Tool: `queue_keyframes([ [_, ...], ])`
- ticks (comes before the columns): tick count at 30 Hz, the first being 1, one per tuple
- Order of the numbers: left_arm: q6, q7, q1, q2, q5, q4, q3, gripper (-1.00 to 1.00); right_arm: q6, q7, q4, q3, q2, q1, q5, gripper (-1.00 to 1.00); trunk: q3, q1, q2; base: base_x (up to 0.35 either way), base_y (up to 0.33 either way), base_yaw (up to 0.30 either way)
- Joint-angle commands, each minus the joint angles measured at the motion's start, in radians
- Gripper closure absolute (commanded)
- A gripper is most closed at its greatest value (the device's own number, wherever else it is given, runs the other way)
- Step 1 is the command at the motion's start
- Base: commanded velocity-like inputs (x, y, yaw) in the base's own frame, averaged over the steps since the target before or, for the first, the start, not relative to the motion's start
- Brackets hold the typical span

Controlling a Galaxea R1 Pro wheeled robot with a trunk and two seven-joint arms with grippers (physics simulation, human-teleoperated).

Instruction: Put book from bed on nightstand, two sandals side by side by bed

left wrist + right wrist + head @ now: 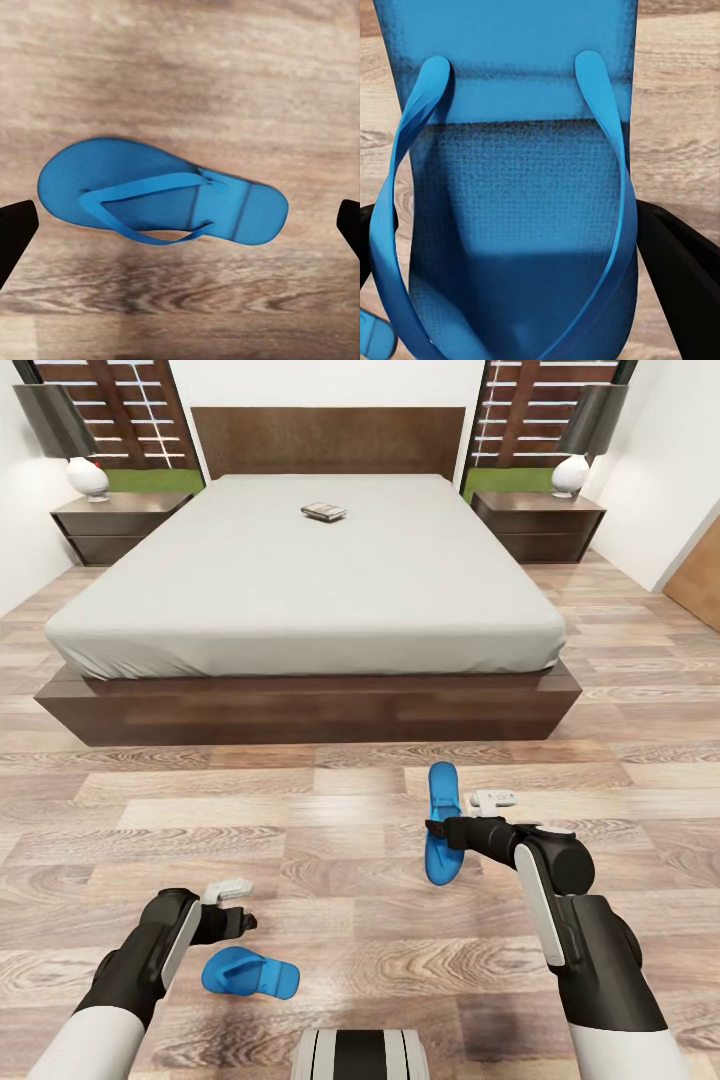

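One blue sandal point(440, 825) is clamped in the right pincer point(437, 830) above the wood floor point(330, 830) in front of the bed point(300, 590). The other sandal point(250, 972) is seen lying flat on the floor just beside the left pincer point(243, 922), whose fingers point(15, 232) are held apart. The book point(324, 512) is left lying on the mattress near the headboard.

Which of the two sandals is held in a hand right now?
The sandal in the right hand, nearer the bed. The other sandal lies flat on the floor under the open left hand.
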Motion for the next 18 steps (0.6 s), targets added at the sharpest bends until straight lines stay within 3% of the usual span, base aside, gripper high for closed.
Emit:
queue_keyframes([
  [1,0.005,0.0,0.0,0.0,0.005,-0.001,0.001,-1.0,0.005,-0.005,-0.001,0.0,0.0,-0.001,-0.008,1.0,-0.001,0.0,0.0,0.0,0.0,0.0],
  [6,0.005,-0.008,0.001,-0.001,-0.005,-0.005,-0.004,-1.0,0.006,-0.005,0.0,-0.001,0.0,-0.003,-0.008,1.0,-0.001,0.0,0.0,0.0,0.016,0.0],
  [11,0.006,-0.024,0.02,0.0,-0.029,-0.011,-0.011,-1.0,0.009,-0.005,0.0,-0.002,-0.001,-0.005,-0.008,1.0,-0.001,0.0,0.0,0.0,0.222,0.0],
  [18,0.006,-0.026,0.024,-0.001,-0.033,-0.012,-0.013,-1.0,0.009,-0.006,-0.001,-0.002,0.0,-0.005,-0.007,1.0,-0.001,0.0,0.0,0.0,0.196,0.0],
])
